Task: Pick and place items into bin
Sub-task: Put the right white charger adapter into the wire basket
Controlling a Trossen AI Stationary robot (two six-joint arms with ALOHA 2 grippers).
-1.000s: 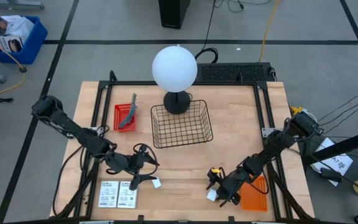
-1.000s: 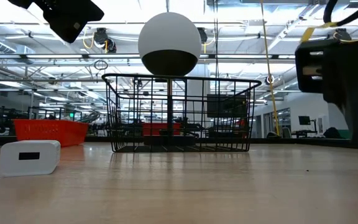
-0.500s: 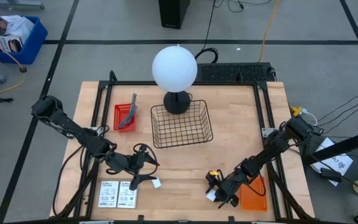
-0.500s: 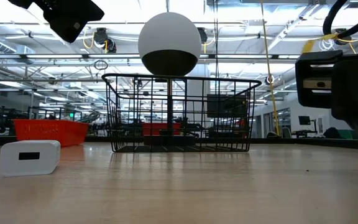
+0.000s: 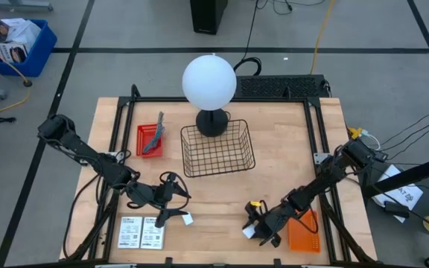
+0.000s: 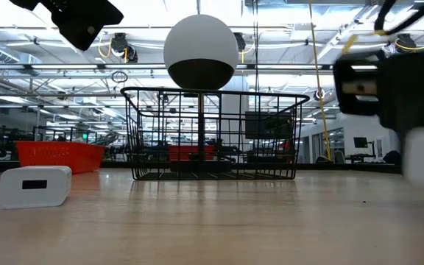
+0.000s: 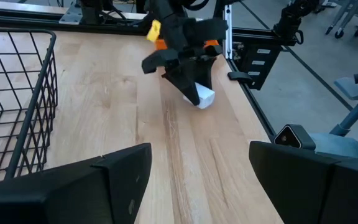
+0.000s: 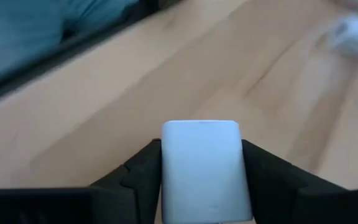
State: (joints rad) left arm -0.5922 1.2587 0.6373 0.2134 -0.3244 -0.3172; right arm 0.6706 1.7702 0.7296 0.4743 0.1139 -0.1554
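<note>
a: where's the white block [image 8: 207,171] now?

b: clamped between the right gripper's [image 5: 253,229] two dark fingers [image 8: 140,174], near the front edge of the table [image 5: 281,149], just beside the orange tray [image 5: 305,232]. in the left wrist view it hangs under that gripper [image 7: 188,74], low over the wood or just touching it; i can't tell which

a: how will it handle?

b: my guess: light, rigid, smooth plastic with rounded corners, maybe a bit slippery. the fingers sit on its two flat sides, which looks like the right place; a corner grip could let it twist out

a: and the left gripper [image 5: 171,199]?

b: fingers spread, holding nothing, held well above the table at front left. a second white block [image 5: 188,219] lies just beside it; the low view shows that one [image 6: 35,186] has a dark slot in its face

a: the rest?

b: two printed cards [image 5: 141,232] side by side at the front left corner, a grey tool [image 5: 153,138] in the red tray [image 5: 143,141], and the wire basket [image 5: 217,149] mid-table, just in front of the globe lamp [image 5: 209,83]. the basket looks to have nothing in it yet

a: any writing you can read?

b: the cards carry dark print, too small to make out. nothing legible on either block
</note>
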